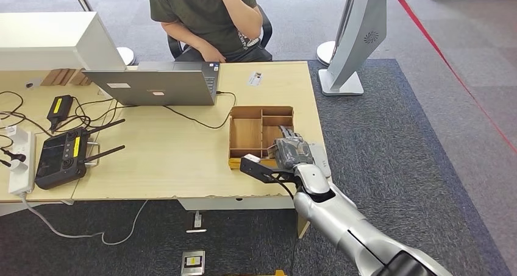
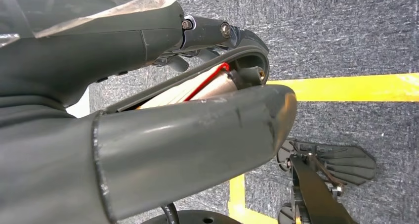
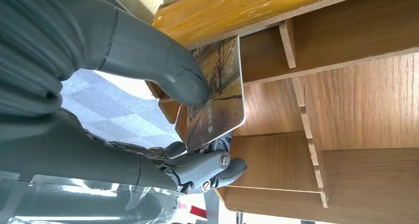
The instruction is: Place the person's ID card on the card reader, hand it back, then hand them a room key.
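My right hand [image 1: 291, 149] hangs over the right side of the wooden divided box [image 1: 262, 109] at the desk's near right. In the right wrist view its thumb [image 3: 163, 66] and fingers [image 3: 212, 167] pinch a picture-printed room key card [image 3: 217, 95] above the box's compartments [image 3: 356, 100]. A small white card [image 1: 255, 78] lies on the desk at the far edge, in front of the seated person [image 1: 207, 14]. A white flat device [image 1: 321, 156] sits just right of the box, partly hidden by my hand. My left hand [image 2: 163, 135] hangs over the carpet with nothing in it.
A grey laptop [image 1: 152, 84] stands open toward the person. A black controller [image 1: 61, 157], a power strip [image 1: 18, 160] and tangled cables take up the desk's left end. A white stand [image 1: 353, 38] rises from the carpet to the desk's right.
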